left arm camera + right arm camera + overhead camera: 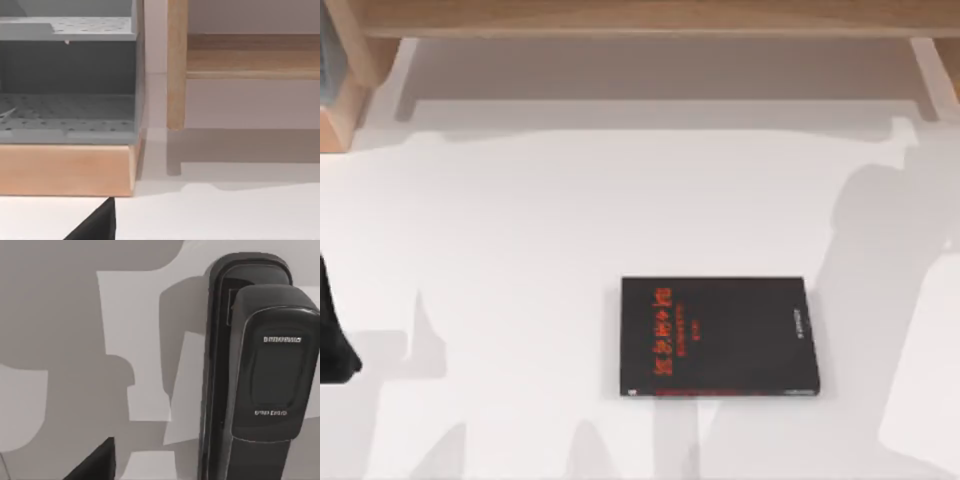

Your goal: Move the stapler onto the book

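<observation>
The book [718,337] lies flat on the white table, right of centre, with a black cover, red characters and a thin red edge along its near side. The stapler [255,370] is seen close up in the right wrist view: a long, narrow black body with small pale lettering, lying on the white surface. A black corner of my right gripper [97,464] shows beside it, apart from it. My left arm [335,340] is a dark shape at the table's left edge, far from the book. A black corner of the left gripper [97,224] faces the shelf.
A wooden shelf frame [640,18] runs along the back of the table, with a wooden post [176,65]. A grey perforated organiser [67,95] sits on a wooden base [65,170] at the back left. Arm shadows fall across the white tabletop [520,250].
</observation>
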Action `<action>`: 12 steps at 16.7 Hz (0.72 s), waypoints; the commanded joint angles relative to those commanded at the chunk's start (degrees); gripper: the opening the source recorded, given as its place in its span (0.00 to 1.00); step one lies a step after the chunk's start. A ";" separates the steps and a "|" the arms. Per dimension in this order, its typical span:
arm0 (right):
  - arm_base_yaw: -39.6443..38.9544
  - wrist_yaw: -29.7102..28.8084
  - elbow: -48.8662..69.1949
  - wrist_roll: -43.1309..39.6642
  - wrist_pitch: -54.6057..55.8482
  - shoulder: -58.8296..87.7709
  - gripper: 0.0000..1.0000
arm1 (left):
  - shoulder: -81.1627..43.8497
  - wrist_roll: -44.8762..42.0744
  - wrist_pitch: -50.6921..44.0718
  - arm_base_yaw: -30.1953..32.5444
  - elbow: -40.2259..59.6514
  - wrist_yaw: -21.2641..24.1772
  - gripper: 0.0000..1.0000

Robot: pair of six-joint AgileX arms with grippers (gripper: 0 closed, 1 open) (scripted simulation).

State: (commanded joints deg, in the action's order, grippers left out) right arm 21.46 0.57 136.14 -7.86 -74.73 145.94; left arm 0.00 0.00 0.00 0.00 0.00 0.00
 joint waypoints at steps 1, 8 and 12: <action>-0.03 -0.05 -0.56 0.06 0.69 0.18 1.00 | 0.00 0.00 0.00 0.00 0.00 0.00 1.00; -0.39 -0.21 -0.38 0.47 3.36 2.47 1.00 | 0.00 0.00 0.00 0.00 0.00 0.00 1.00; -0.67 -0.17 0.05 0.71 3.98 3.83 1.00 | 0.00 0.00 0.00 0.00 0.00 0.00 1.00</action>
State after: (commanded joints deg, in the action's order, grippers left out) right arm 20.79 0.40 136.19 -7.16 -70.75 149.77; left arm 0.00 0.00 0.00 0.00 0.00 0.00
